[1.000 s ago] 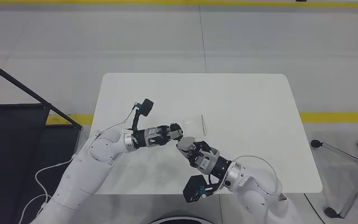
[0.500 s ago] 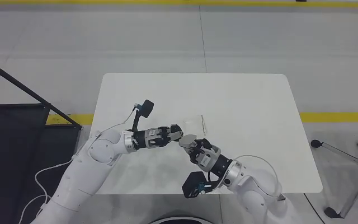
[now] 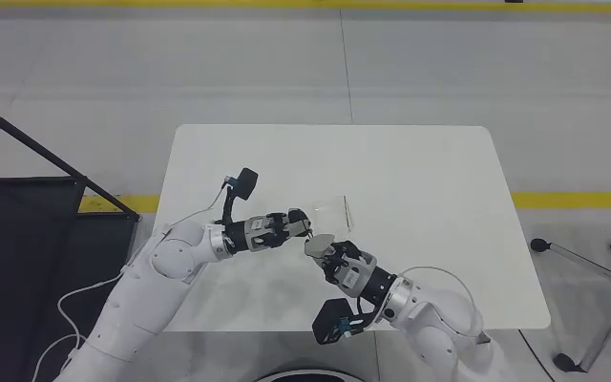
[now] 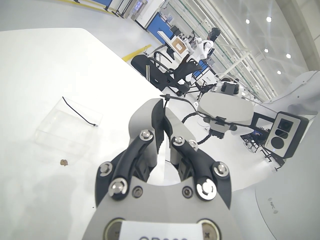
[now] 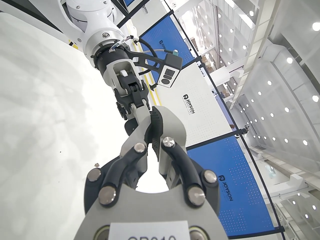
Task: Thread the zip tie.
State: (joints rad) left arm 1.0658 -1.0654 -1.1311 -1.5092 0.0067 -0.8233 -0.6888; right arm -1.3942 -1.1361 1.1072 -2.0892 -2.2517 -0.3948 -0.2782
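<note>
- Overall, a pale grey floor takes most of the top view. A yellow line runs across it and passes behind the table at 3 and 9 o'clock.
- From the wrist views the room is a tall hall with rows of round ceiling lights, blue wall panels and a black chair beyond the table corner.
- Next is the white table, with rounded corners and a smooth, bright top.
- At 8 o'clock of the table a black panel stands on the floor.
- Both arms come in from the 6 o'clock side and meet a little toward 9 o'clock from the table centre.
- At that place the left gripper has its two pads pressed together on the strap of a black zip tie. The square head of the tie stands out just past the fingertips, above the table.
- The right gripper is at 5 o'clock of the left one, tip almost touching tip. Its pads are pressed together too, but I cannot tell if anything is between them.
- A clear box rests on the table near the left gripper.
- A second tie, thin and black, lies at this box, between 2 and 3 o'clock of the left gripper.
- A small brown speck lies on the table just beside the box.
</note>
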